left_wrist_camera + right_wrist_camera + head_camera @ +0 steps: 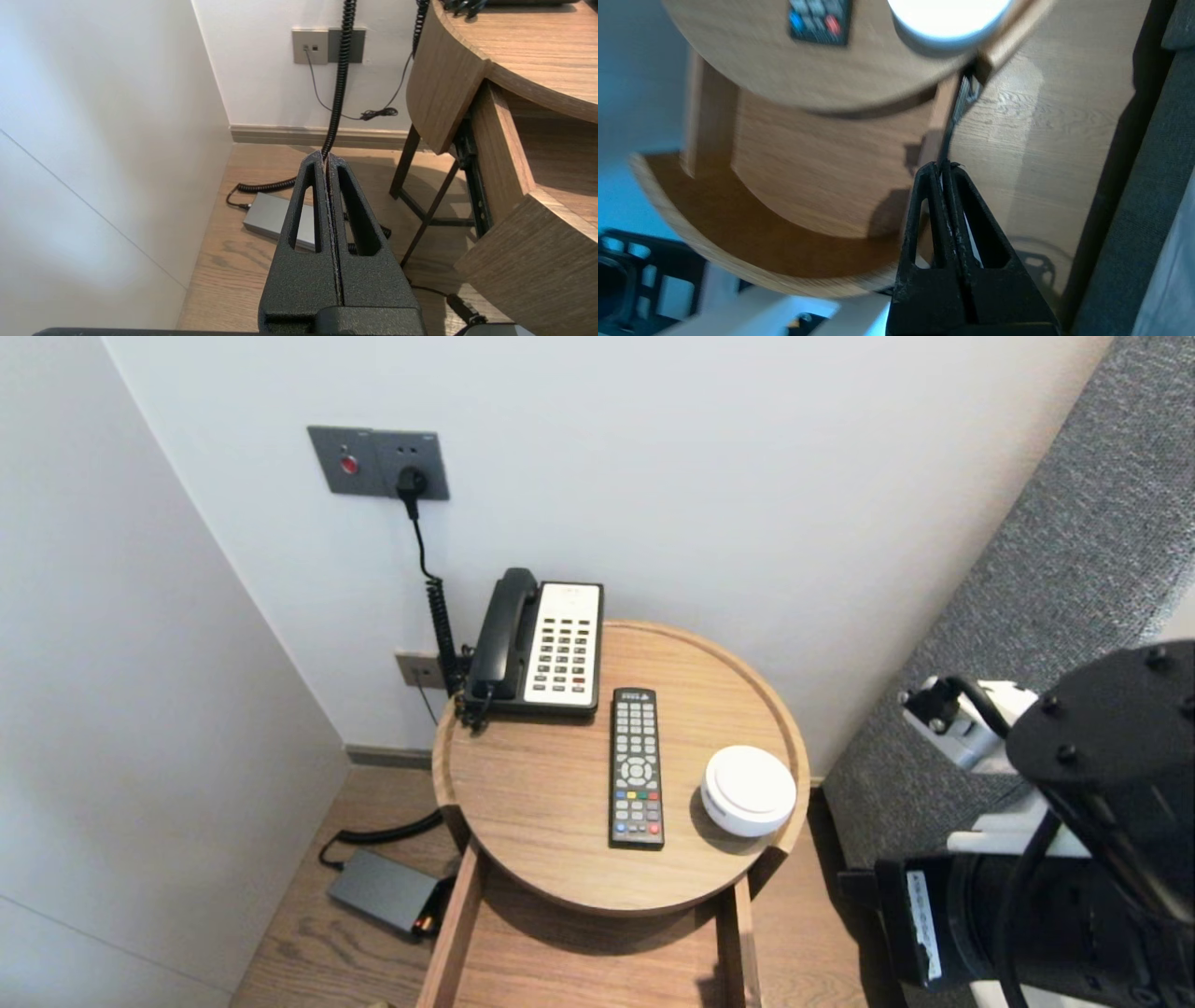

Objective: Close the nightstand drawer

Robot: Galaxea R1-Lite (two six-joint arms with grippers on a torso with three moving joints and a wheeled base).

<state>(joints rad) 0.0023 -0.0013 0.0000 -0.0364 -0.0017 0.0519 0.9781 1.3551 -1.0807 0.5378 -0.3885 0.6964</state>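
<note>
The right gripper (pixel 942 167) is hanging by the right side wall of the pulled-out drawer (pixel 597 961), w/ its fingers pressed tight together & holding nothing. The drawer is sticking out from under the round wood surface (pixel 541 812), toward the robot. On top, a black remote (pixel 636 767) is lying in the middle, a white round box (pixel 748 791) is sitting just beside it on the right, & a phone (pixel 541 644) is resting at the back. The left gripper (pixel 327 156) is hanging low, left of the surface, above the floor (pixel 224 261), fingers squeezed closed too, holding nothing. A grey box (pixel 271 217) is lying on the floor below it.
</note>
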